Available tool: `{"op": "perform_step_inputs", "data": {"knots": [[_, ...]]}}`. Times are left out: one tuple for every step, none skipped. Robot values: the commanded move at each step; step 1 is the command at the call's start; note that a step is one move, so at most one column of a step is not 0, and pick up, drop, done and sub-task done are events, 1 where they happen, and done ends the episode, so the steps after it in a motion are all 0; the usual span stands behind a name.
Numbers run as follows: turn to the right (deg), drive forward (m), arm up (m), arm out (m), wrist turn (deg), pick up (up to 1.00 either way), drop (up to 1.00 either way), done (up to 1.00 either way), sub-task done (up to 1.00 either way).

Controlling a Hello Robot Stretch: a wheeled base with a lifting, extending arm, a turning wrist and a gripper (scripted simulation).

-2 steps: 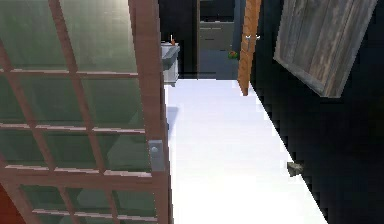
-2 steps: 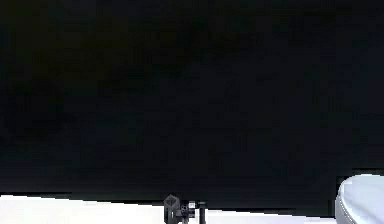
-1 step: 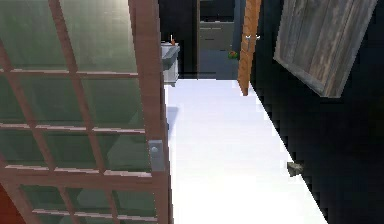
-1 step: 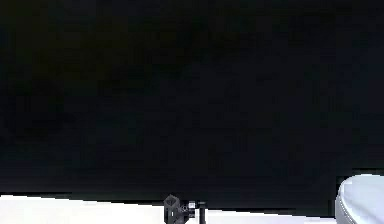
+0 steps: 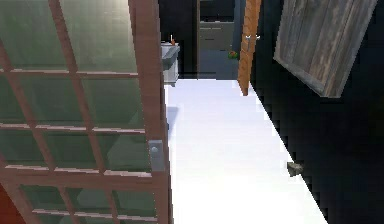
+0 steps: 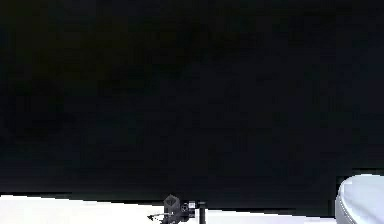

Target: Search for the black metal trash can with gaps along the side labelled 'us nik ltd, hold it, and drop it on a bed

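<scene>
Low at the arm side view's bottom edge, near the middle, stands a small dark shape that I take for my gripper (image 6: 172,210). It sits where the white floor (image 6: 80,210) meets a dark wall (image 6: 190,90). Its far end is too small to make out, so I cannot tell whether it holds anything.
A brown door with glass panes (image 5: 80,110) stands open at the forward view's left. A white-floored passage (image 5: 230,150) runs ahead between it and a dark wall with a wood-framed panel (image 5: 325,40) and a small doorstop (image 5: 294,168). Farther on are an orange-brown door (image 5: 250,45) and a white fixture (image 5: 170,60). A white rounded thing (image 6: 362,200) sits at the arm side view's lower right.
</scene>
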Motion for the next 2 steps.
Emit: {"op": "perform_step_inputs", "data": {"knots": [[0.0, 0.0, 0.0, 0.0, 45.0, 0.0, 0.0, 0.0, 0.0], [0.0, 0.0, 0.0, 0.0, 15.0, 0.0, 0.0, 0.0, 0.0]]}}
